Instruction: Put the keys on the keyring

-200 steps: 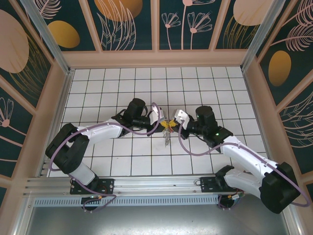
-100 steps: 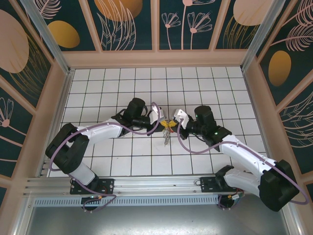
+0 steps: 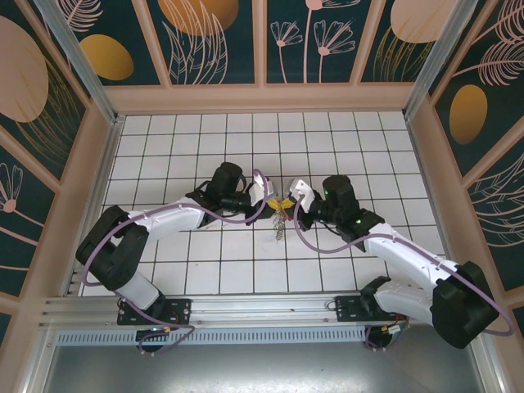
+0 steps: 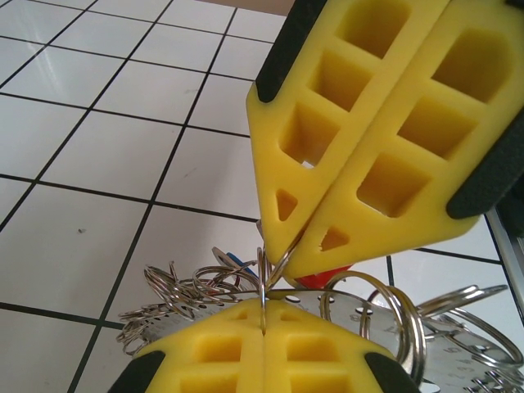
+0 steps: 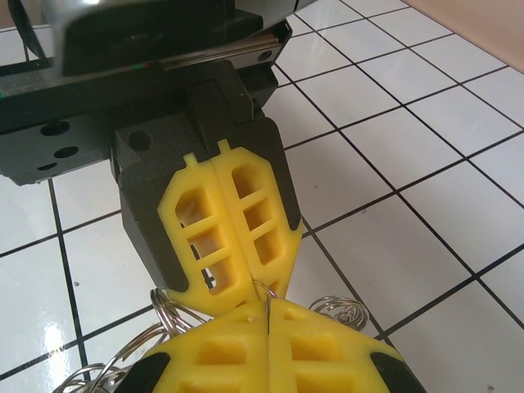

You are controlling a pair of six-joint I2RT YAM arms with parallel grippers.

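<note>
Swung the right arm's elbow in toward the middle over the last second, and nudged the meeting point of the two tools a hair up and left. From above: left tool (image 3: 268, 196) and right tool (image 3: 292, 199) nose to nose over the bench (image 3: 164, 147), with the keyring (image 3: 279, 227) hanging just below them.

Over to the left wrist: left tool (image 4: 262, 318) clenched tight on a thin wire loop of the keyring (image 4: 184, 286), right tool (image 4: 281, 255) coming down from above and pinched shut on a neighbouring strand. Probably to steady the bundle from one side and work a loop open from the other, just a guess. Can spot one of the keys (image 4: 323, 278) by its bit of red plastic, tucked right under the right tool's tips.

On the right wrist: right tool (image 5: 268, 315) shut on the wire, left tool (image 5: 239, 288) tip to tip with it, loops of the keyring (image 5: 340, 311) spilling out either side. No telling from here whether any key is threaded on yet.
</note>
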